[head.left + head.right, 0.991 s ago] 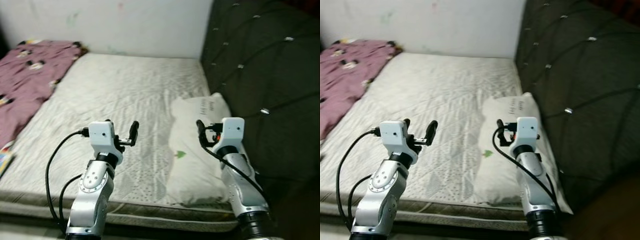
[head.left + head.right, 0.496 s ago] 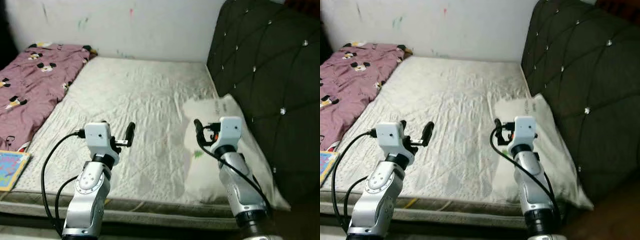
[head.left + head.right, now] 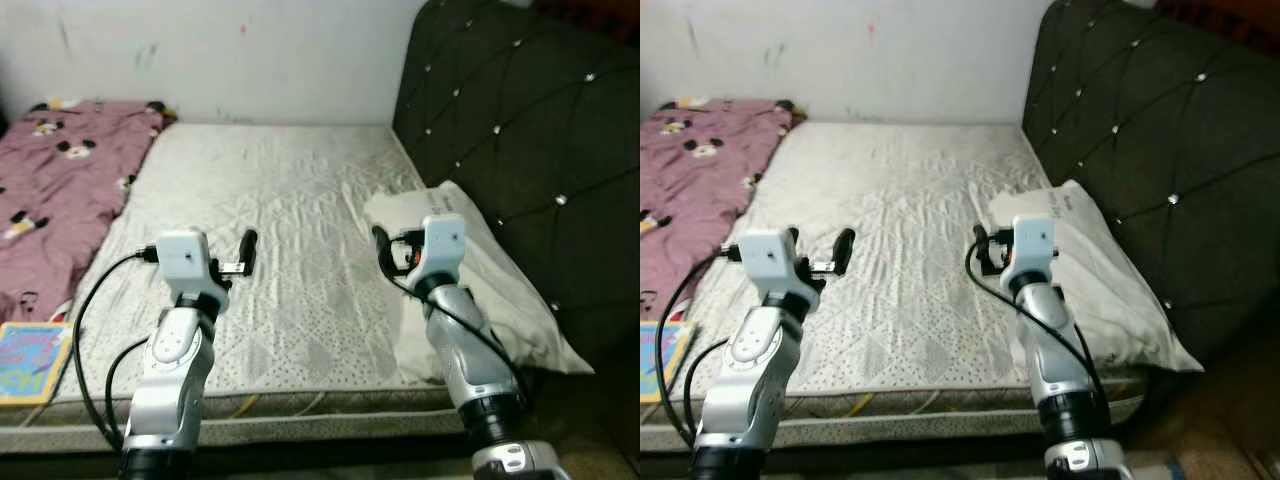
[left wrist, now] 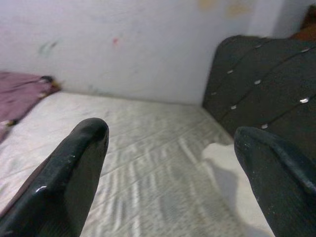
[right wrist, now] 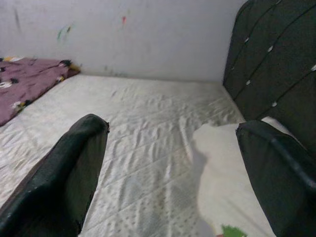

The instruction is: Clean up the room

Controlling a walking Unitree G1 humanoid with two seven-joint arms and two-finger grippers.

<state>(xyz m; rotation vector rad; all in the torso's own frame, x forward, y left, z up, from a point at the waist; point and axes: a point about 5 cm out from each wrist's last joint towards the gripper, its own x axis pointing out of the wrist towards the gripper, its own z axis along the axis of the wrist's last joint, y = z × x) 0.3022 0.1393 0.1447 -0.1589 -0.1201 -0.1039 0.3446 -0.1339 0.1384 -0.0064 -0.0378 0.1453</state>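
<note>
Here, nearest of all, the left gripper [image 3: 236,262] and the right gripper [image 3: 392,250] are held up side by side over the front of the bed [image 3: 280,290]; both have their fingers spread wide apart and hold nothing, as the wrist views show; the mattress under them is bare and wrinkled. A bright book [image 3: 28,360] lies by the front left corner of the bed, past the left arm; it looks like one thing to tidy. The white pillow [image 3: 480,290] lies just to the right of the right gripper and a little beyond its fingers, resting against the dark padded headboard [image 3: 520,150]; its long side runs from near to far; so the right arm is much the nearer one, and I think it would reach right and forward to take it. Farther off, a pink blanket [image 3: 60,190] with little cartoon faces lies crumpled at the far left, well apart from both grippers; last comes the white wall [image 3: 250,50] with small paint marks.
</note>
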